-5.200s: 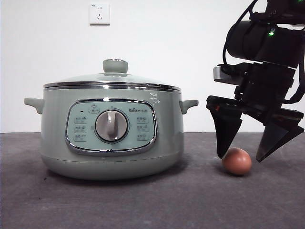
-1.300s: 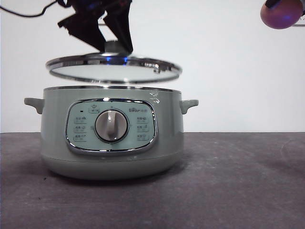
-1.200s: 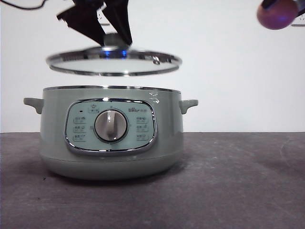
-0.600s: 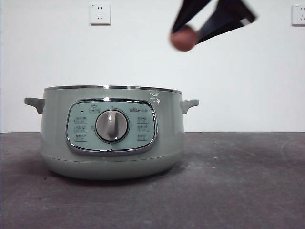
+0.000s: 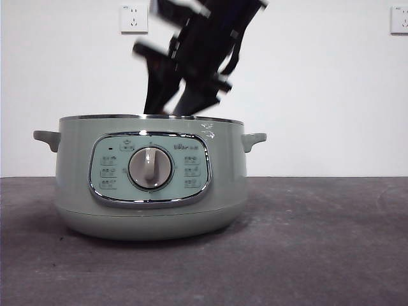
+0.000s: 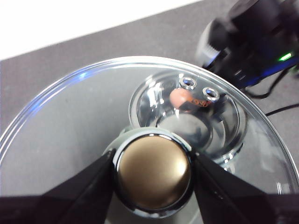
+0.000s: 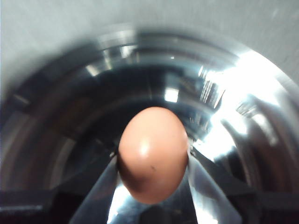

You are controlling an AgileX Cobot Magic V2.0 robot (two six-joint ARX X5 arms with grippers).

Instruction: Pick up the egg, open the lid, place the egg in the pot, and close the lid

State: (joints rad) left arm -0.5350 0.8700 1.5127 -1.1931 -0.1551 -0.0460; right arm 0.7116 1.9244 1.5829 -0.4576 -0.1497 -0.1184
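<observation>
The sage-green pot point(image 5: 76, 185) stands open on the table, without its lid. My right gripper point(image 7: 153, 161) is shut on the brown egg point(image 7: 153, 154) and holds it inside the pot's shiny steel bowl point(image 7: 70, 93). In the front view the right arm point(image 5: 191, 57) reaches down from above into the pot, and its tips and the egg are hidden behind the rim. My left gripper point(image 6: 153, 172) is shut on the knob point(image 6: 153, 163) of the glass lid point(image 6: 70, 116), held high above the pot and out of the front view. The egg point(image 6: 179, 96) shows through the glass.
The dark grey table point(image 5: 319, 242) stretches to the right of the pot. A white wall behind carries two sockets point(image 5: 134, 18) point(image 5: 399, 19). The right arm's dark body point(image 6: 252, 37) shows beyond the lid in the left wrist view.
The lid has been lifted off the pot and up out of the front view. The right gripper has carried the egg leftward and down into the pot.
</observation>
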